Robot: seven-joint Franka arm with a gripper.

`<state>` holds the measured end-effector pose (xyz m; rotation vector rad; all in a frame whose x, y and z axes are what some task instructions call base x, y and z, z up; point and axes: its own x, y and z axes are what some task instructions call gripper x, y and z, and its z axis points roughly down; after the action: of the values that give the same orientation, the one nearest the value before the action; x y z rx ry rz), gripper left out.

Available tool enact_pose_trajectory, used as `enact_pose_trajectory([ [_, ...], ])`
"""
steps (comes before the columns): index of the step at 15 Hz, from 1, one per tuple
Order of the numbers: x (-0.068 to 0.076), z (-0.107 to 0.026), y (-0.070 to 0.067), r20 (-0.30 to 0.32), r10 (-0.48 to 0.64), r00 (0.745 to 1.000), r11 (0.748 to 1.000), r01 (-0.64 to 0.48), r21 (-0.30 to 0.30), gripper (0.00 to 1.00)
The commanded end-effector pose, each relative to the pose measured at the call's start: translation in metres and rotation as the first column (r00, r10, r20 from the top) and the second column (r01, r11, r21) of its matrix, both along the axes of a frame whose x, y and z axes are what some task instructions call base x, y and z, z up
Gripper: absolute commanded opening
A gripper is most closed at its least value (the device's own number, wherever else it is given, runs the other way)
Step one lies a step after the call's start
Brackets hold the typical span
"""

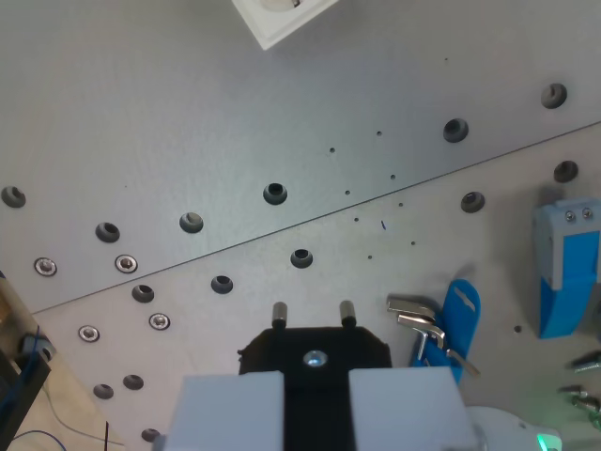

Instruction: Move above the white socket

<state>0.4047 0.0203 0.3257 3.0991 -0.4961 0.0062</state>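
Gripping a black plug [315,349] between closed jaws, the tool [315,381] sits at the wrist view's bottom over the grey worktop [188,113], well apart from the white socket [282,17] at top edge.

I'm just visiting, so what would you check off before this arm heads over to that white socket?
1. White socket in sight: ok, though only its corner shows at the wrist view's top edge.
2. Metal plate between gripper and socket free of obstacles: ok, only holes and screws.
3. Gripper empty: no; the black plug part with two pins sits between its jaws.
4. Blue hex key set and blue block off the route: ok, both on the wrist view's right.
5. Gripper above the socket: not ok yet.
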Motion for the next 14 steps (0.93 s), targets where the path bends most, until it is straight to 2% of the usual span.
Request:
enact_pose_trajectory([
  [1, -0.0001, 0.0001, 0.0000, 0.001, 0.000, 1.000, 1.000, 0.000, 0.000, 0.00],
  [8, 0.0003, -0.0011, -0.0001, 0.001, 0.015, 1.000, 1.000, -0.015, 0.000, 0.00],
  [14, 0.0031, -0.0083, -0.0005, 0.012, 0.064, 0.998, 0.998, -0.064, -0.001, 0.00],
])
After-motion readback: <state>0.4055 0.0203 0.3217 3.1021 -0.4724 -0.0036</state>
